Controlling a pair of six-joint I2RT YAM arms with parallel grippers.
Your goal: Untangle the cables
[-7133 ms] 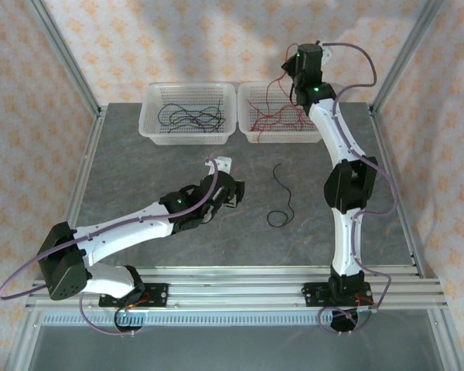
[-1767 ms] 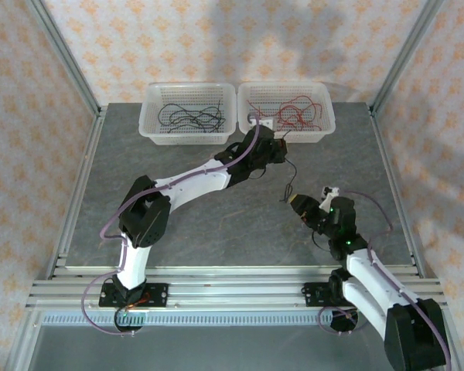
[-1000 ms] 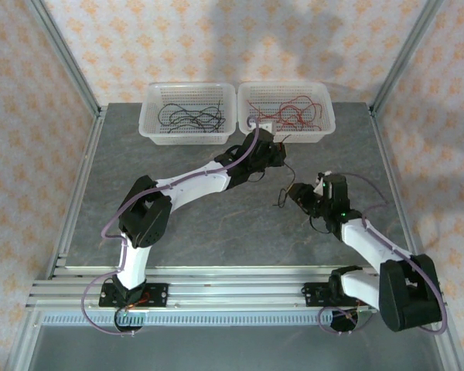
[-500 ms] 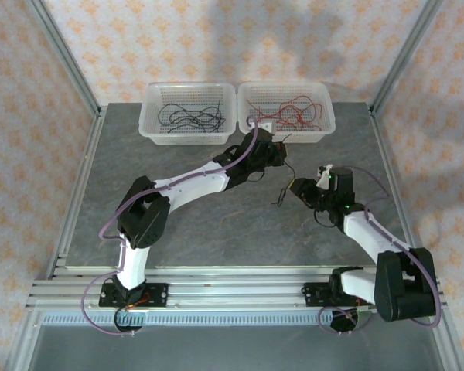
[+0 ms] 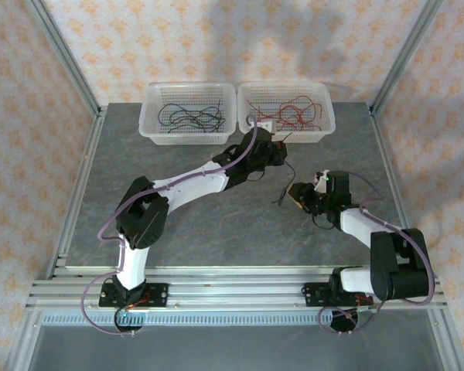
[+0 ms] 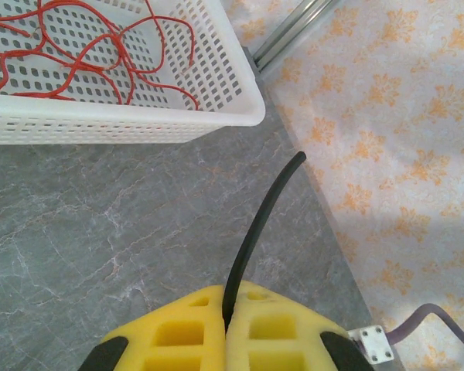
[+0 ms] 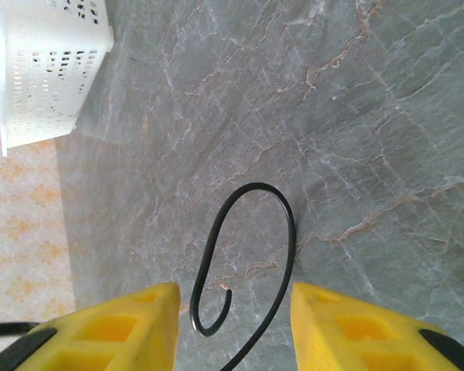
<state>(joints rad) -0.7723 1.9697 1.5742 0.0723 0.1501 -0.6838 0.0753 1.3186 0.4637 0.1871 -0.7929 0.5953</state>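
The top external camera looked down from above and behind the arm bases, covering the whole table point(image 5: 216, 224). Both wrist cameras viewed that table at close range. The left wrist view shared the basket point(image 5: 286, 84) of red cables point(image 5: 294, 116).

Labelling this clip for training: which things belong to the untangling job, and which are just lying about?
Job: black cable, pinched in left gripper; right gripper, open near its curl; black cables, red cables in baskets.
Lying about: purple arm hose, aluminium rails.

Probably a lab: aluminium frame point(image 5: 66, 56)
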